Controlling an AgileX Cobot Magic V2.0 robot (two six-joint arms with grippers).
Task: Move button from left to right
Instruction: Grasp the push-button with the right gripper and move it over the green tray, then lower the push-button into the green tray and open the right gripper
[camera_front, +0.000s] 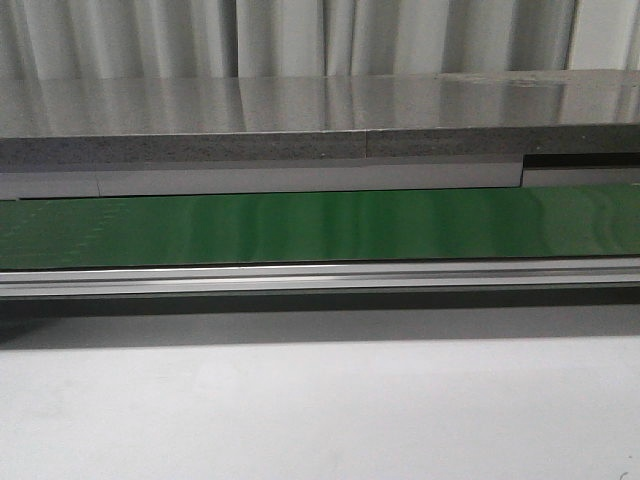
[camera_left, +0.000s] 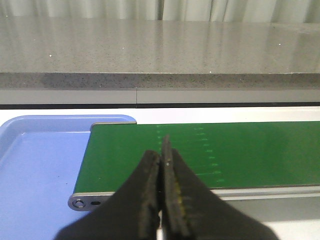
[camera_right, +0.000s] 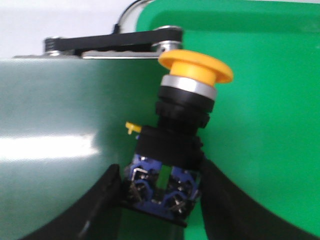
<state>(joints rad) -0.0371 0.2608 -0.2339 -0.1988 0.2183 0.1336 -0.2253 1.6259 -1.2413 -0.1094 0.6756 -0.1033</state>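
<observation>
While the front view shows only the green conveyor belt (camera_front: 320, 228) with no arm or button in sight, the wrist views tell more. On the left, the left gripper (camera_left: 161, 165) is clenched on nothing, its fingers pressed together above the belt's end beside a blue tray (camera_left: 35, 165). On the right, the right gripper (camera_right: 162, 187) grasps the button (camera_right: 175, 145) by its dark blocky base, one finger on each side. Its long axis runs straight out from the fingers, yellow head (camera_right: 196, 65) farthest away, over the edge where the belt meets a green tray (camera_right: 270, 125). Setting it down there looks like the right arm's job
</observation>
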